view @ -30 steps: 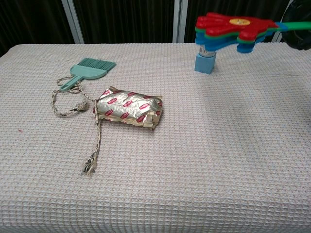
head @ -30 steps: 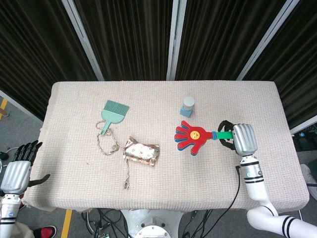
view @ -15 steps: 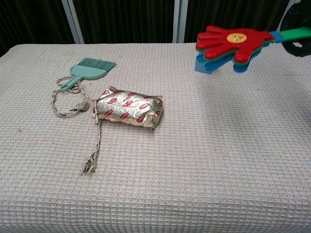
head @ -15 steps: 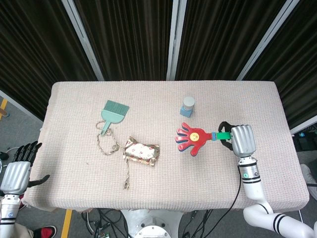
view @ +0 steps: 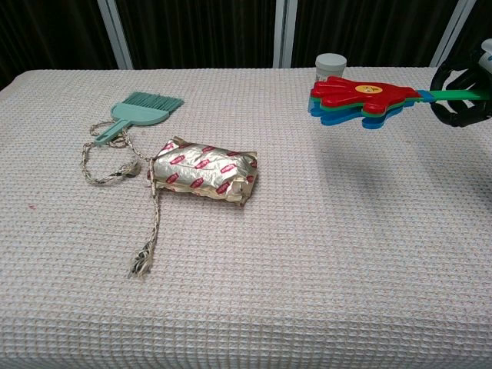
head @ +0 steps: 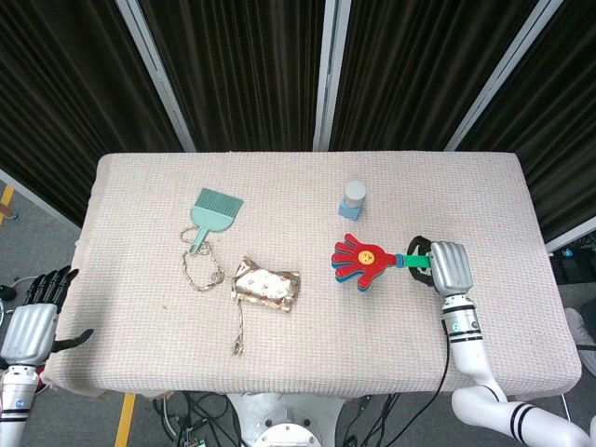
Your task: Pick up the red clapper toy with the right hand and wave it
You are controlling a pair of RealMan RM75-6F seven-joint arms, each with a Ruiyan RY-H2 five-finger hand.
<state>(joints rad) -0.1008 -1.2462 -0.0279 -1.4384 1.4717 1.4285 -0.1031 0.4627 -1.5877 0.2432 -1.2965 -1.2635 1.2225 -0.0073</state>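
**Clapper held above the table's right side**

Here, the left hand (head: 33, 321) is seen off the table's left edge, fingers apart, nothing grasped. On the table (head: 140, 307), a teal brush (head: 211, 213) is laid beside a braided rope (head: 209, 277) and a foil packet (head: 266, 286). Further right, a small capped bottle (head: 354, 197) is stood upright. The red clapper toy (head: 365, 262) is raised above the cloth, its green handle clasped by the right hand (head: 445, 267).
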